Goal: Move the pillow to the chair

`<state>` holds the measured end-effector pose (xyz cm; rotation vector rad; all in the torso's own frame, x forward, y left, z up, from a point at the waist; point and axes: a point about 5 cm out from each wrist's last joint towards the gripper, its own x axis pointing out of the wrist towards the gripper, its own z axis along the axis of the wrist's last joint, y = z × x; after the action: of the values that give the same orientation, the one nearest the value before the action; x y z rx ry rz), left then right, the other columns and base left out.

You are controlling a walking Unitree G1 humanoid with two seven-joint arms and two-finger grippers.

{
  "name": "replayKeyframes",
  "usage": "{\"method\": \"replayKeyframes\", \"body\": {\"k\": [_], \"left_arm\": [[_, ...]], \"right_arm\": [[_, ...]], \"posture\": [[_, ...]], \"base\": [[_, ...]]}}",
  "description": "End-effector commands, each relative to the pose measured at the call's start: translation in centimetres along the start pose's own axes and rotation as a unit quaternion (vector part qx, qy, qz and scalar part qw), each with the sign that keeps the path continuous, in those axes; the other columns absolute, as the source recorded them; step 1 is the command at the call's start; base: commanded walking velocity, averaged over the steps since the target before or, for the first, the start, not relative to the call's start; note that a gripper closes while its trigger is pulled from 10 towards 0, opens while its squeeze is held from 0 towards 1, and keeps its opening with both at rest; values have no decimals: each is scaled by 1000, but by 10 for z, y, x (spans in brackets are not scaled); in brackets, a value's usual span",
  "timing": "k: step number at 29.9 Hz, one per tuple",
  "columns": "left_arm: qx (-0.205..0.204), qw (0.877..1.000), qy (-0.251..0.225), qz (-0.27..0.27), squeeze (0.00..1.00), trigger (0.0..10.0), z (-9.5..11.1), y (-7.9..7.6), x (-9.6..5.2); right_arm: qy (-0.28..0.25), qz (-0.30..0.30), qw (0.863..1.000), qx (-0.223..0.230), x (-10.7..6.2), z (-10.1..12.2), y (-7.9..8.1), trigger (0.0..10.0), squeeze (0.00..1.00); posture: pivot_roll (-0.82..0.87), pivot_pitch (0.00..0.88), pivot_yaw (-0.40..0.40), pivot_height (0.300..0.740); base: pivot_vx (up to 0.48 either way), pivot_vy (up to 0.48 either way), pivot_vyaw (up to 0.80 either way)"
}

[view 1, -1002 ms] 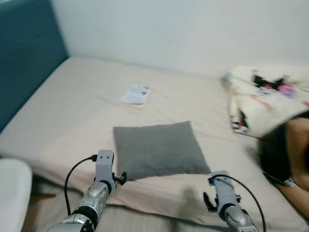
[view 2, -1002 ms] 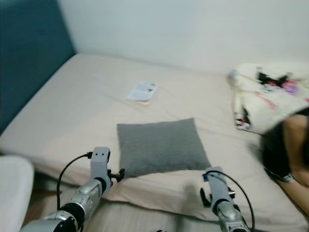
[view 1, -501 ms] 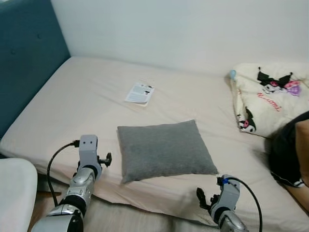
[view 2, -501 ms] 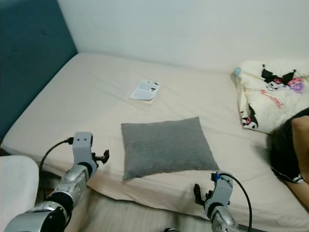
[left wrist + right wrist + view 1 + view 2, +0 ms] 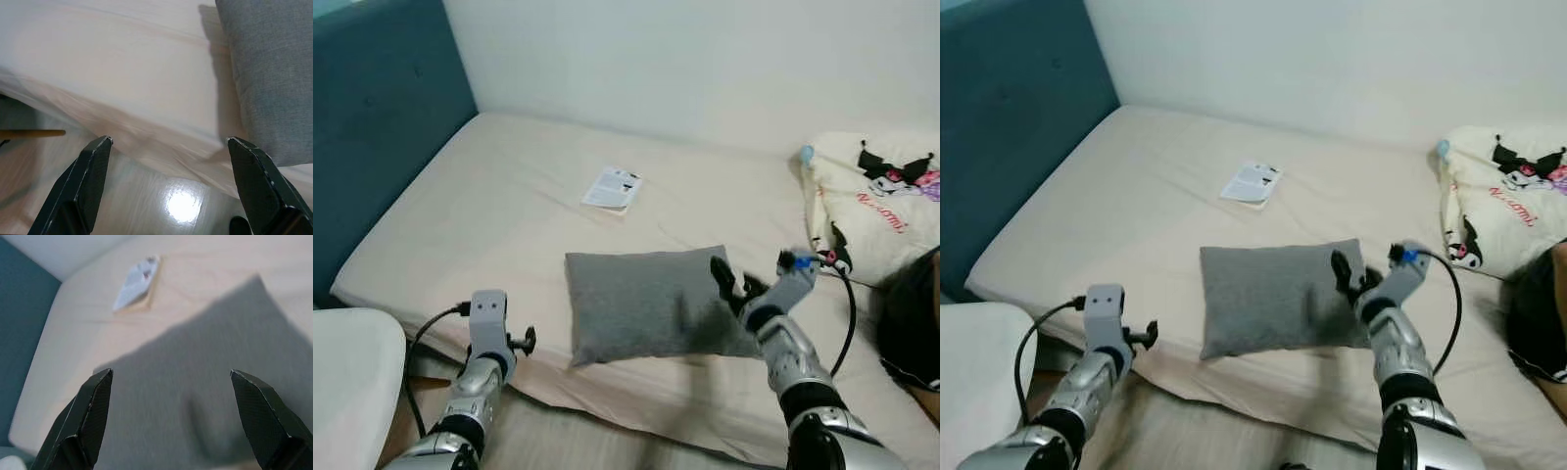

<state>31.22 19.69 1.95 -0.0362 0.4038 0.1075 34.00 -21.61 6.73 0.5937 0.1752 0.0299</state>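
Pillow (image 5: 651, 302) under spread right end effector (image 5: 732, 285); left end effector (image 5: 521, 342) beside it

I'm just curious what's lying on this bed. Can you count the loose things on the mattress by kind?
Plain grey fabric pillow: 1
Cream cartoon-print pillow: 1
White printed booklet: 1
Total: 3 things. The right pincer hovers open over the grey pillow's right side.

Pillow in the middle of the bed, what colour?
Plain grey square fabric pillow, no pattern; clearest in the left eye view.
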Motion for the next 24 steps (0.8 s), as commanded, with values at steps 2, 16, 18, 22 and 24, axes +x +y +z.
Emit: {"method": "replayKeyframes", "body": {"k": [2, 16, 18, 22, 24], "left_arm": [[6, 1000, 8, 5, 0, 10000, -4, 5, -2], [-3, 1000, -20, 24, 0, 10000, 12, 18, 1], [-6, 999, -26, 29, 0, 10000, 15, 21, 2], [-8, 999, -30, 32, 0, 10000, 16, 23, 2], [-9, 999, -34, 32, 0, 10000, 18, 23, 2]], "right_arm": [[0, -1, 1000, 21, -1, 1, -3, 10000, 0], [11, -7, 998, 60, -2, 3, -8, 10000, 0], [12, -14, 997, 72, -2, 4, -10, 10000, 0], [14, -25, 996, 89, -2, 4, -12, 10000, 0], [21, -36, 994, 105, -3, 1, -13, 10000, 0]], "posture": [[-106, 160, 13, 650], [-89, 188, 11, 595], [-85, 192, 9, 585], [-81, 197, 7, 575], [-72, 209, 5, 565]], "base": [[0, 0, 0], [0, 0, 0], [0, 0, 0], [0, 0, 0], [0, 0, 0]]}}
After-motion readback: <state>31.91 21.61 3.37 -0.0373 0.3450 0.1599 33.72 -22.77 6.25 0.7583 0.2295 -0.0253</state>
